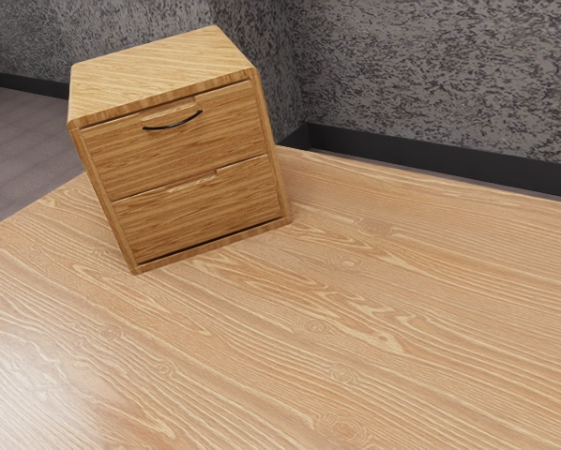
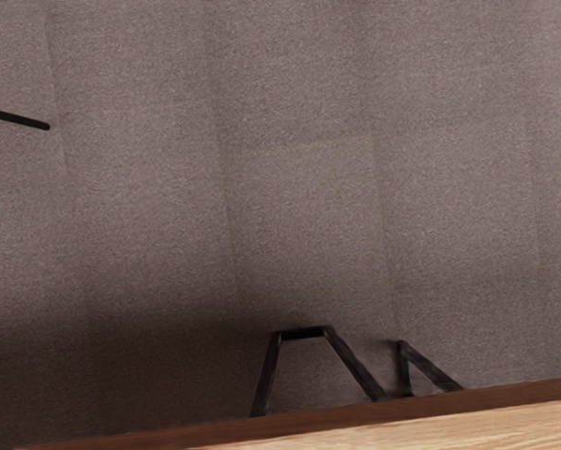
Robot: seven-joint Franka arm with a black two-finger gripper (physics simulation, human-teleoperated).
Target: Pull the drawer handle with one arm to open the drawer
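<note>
A small wooden cabinet stands at the back left of the wooden table, turned slightly toward the exterior view's right. It has two drawers stacked one above the other. The upper drawer carries a thin dark curved handle near its top edge. The lower drawer has a small wood-coloured ridge near its top right. Both drawer fronts sit flush with the cabinet frame.
A rough grey wall with a dark baseboard runs behind the table. In the wrist view, grey floor lies beyond a wooden table edge, with thin black frame bars just past it.
</note>
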